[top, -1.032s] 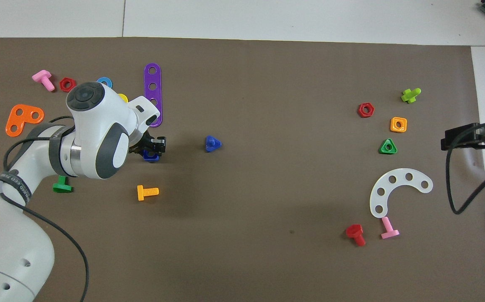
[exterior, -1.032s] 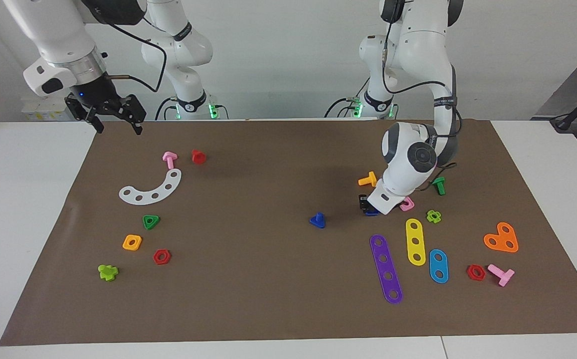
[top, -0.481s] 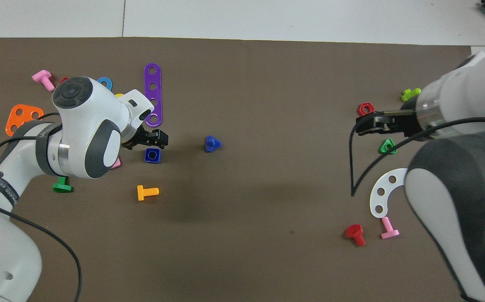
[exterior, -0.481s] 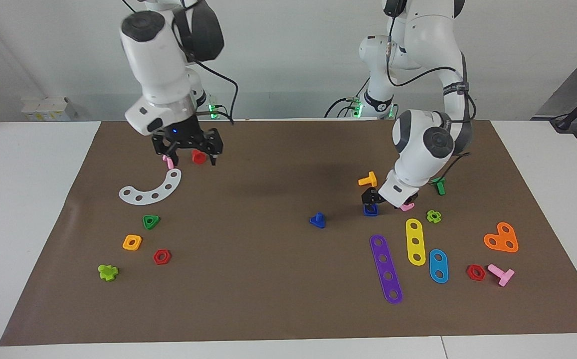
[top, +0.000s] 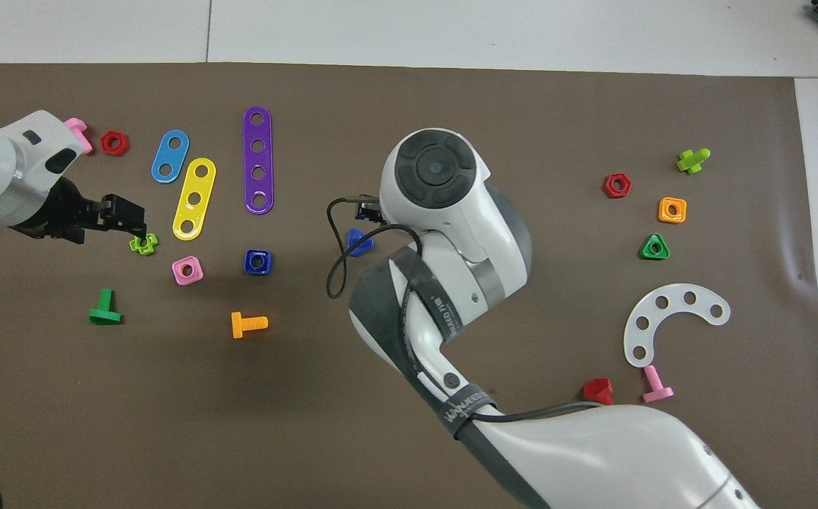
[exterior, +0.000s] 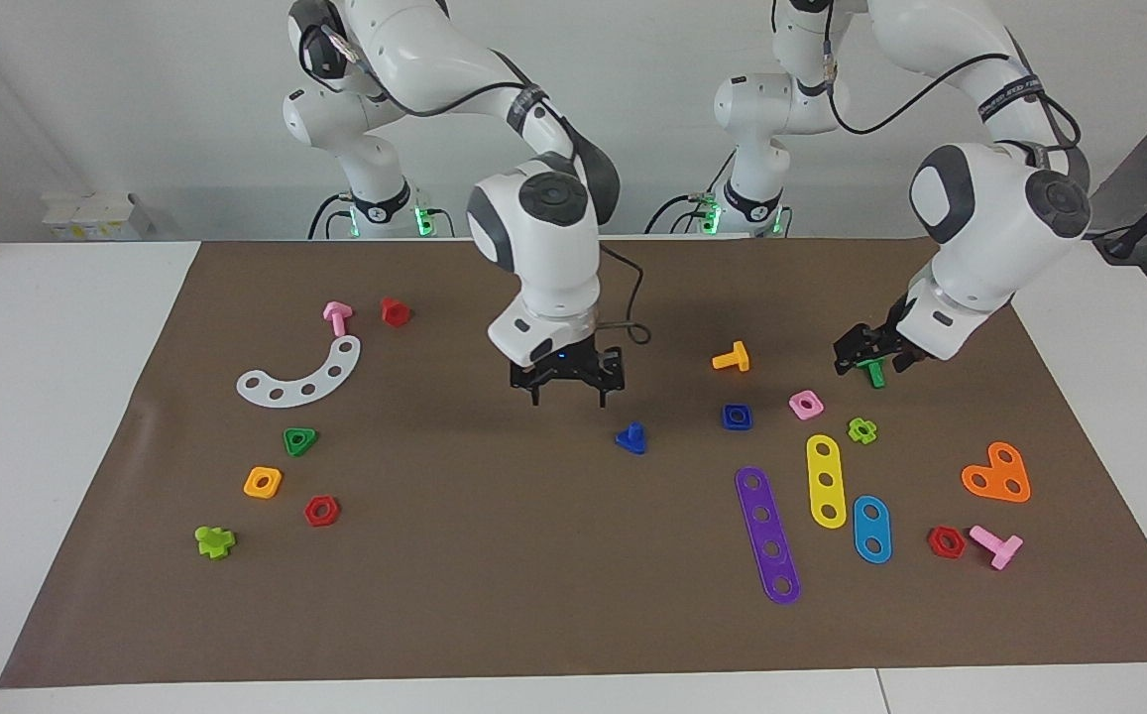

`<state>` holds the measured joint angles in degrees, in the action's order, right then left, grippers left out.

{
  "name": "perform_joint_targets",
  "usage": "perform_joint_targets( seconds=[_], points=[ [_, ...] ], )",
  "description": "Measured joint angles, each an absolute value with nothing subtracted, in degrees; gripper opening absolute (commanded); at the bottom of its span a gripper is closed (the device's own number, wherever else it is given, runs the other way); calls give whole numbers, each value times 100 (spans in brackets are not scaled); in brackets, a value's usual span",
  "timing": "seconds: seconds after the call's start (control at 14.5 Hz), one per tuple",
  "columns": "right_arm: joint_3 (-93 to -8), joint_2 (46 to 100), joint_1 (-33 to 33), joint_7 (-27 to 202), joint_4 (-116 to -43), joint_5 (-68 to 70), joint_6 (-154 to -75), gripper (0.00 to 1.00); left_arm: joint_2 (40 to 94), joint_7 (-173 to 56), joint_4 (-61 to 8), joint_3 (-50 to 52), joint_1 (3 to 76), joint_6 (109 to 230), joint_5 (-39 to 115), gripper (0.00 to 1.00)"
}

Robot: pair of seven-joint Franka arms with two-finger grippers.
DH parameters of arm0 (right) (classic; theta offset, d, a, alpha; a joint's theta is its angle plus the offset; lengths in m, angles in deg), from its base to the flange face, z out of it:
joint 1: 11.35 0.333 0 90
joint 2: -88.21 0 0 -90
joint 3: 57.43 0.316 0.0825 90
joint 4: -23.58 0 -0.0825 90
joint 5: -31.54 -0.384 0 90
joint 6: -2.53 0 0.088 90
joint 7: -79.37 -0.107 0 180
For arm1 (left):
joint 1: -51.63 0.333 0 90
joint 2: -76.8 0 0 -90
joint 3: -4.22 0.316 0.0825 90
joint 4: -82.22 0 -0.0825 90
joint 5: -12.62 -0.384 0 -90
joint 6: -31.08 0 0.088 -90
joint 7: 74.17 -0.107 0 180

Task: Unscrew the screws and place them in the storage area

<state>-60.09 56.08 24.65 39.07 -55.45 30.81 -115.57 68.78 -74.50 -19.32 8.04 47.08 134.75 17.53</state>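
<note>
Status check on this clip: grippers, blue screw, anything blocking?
Right gripper open, empty, raised beside the blue screw. Left gripper open, empty, up over the lime-green piece. Screw lies loose mid-mat, not in the storage area. Nothing blocking.

Purple strip [exterior: 767, 535], yellow strip [exterior: 826, 480], blue strip [exterior: 871, 529], orange heart [exterior: 997, 473] (lying flat), brown mat [exterior: 494, 555]

Bright, even light falls from overhead. Soft shadows pool on the brown mat [exterior: 494, 595] beneath the right gripper [exterior: 569, 389] and beside the orange bolt [top: 248, 324]. Both views are sharp, without glare or blur.
</note>
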Motion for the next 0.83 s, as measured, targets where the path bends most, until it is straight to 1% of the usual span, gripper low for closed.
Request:
perform_joint_targets(
  seconds=[0.21,0.34,0.41,0.62,0.83],
  points=[
    [-6008,4901,2771,3668,-5024,3088,-11949,93,7242,-7450,-1791,759,4709,13054,1591,100],
    [-6009,4733,2891,3668,-4896,3121,-12102,72,7502,-7449,-1597,750,4709,12640,1567,100],
    [-6009,4716,2911,3668,-4886,3135,-12146,65,7589,-7449,-1452,750,4709,12395,1543,100],
    [-6010,4711,2907,3708,-4923,3239,-12190,61,7689,-7449,-1060,707,4687,11799,1081,100],
    [-6011,4701,2886,3876,-5177,3300,-12456,61,7688,-7442,-1013,632,4666,11742,918,100]
  ],
)
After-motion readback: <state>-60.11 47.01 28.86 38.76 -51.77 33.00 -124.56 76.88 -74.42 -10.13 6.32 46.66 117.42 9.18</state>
